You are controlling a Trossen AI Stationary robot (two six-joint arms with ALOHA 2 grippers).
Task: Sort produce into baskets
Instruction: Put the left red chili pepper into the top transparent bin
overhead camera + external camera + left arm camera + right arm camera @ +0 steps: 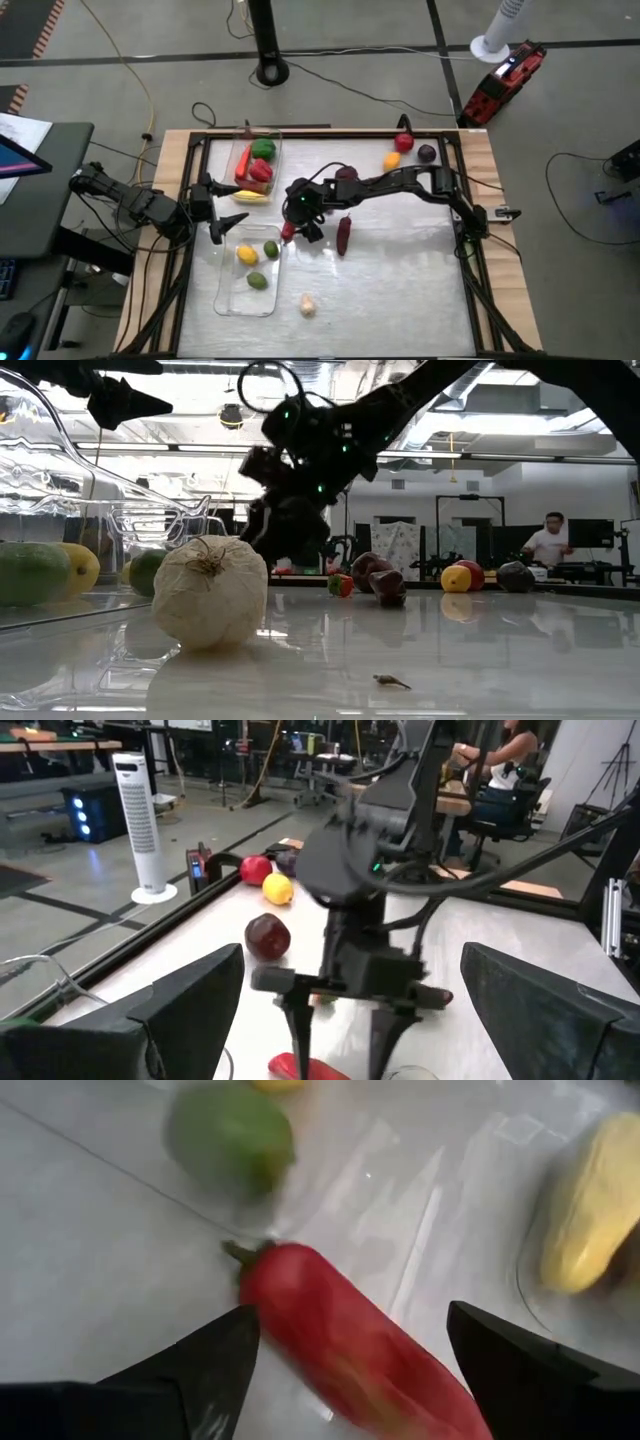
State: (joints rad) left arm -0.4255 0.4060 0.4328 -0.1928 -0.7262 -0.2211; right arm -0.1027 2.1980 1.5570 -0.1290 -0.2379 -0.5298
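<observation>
Red long pepper [345,1342] lies on the table at the near basket's [232,296] rim, between the right gripper's [291,232] spread, empty fingers. Left gripper [222,216]: fingers wide, empty, between both baskets.

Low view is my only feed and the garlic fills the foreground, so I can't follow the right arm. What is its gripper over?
Observer: The right gripper is open, with its fingers on either side of a long red pepper that lies by a corner of the nearer basket.
Operator: What's in that basket?
Observer: The high view shows a yellow fruit and green fruits.
Operator: And the left arm?
Observer: The left gripper is open beside the baskets, pointing at the right gripper.
</observation>
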